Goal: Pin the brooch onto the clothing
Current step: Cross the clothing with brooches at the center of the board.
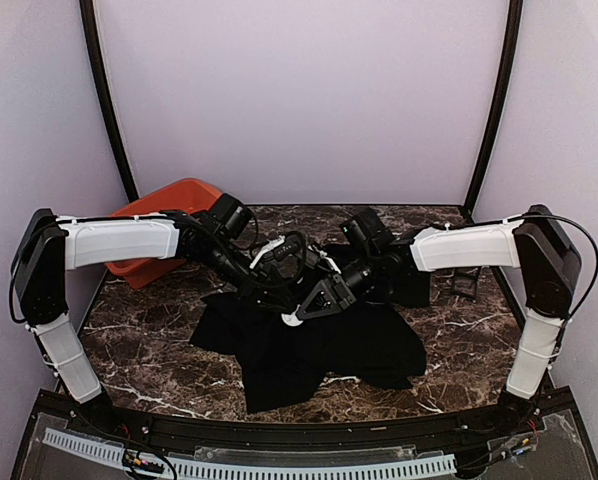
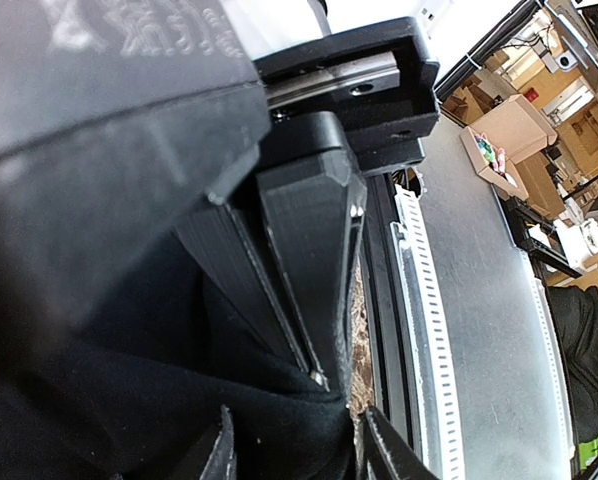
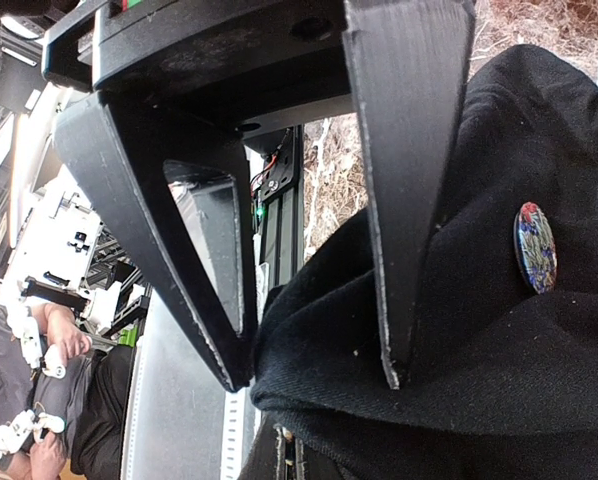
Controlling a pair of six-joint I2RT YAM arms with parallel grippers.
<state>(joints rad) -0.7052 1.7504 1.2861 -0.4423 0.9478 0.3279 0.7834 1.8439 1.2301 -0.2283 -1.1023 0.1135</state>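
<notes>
Right edge of the right wrist view: brooch, small round disc seen nearly edge-on, face mottled blue with red flecks, thin dark rim. Sits flat against a raised fold of the T-shirt, plain black cloth, bunched up. Cannot tell whether pinned through or only resting there.

Just left of the disc: one finger of the left gripper, near it but not touching. Jaws partly spread, opening around a hump of the black cloth that fills the gap between the tips.

Centre of the left wrist view: right gripper, jaws clenched fully together, tip down at the edge of the cloth fold. Cannot tell if anything is pinched between them.

Top view, frame centre: both grippers crowd over the shirt and block the pinch point; the disc shows partly, as a pale round shape at the right gripper's tip. Shirt crumpled on the brown marble table, lower part spread toward the bottom of frame.

Upper left: red tub at the far-left corner of the table. Right side: small dark object near the shirt's right edge, too small to identify.
</notes>
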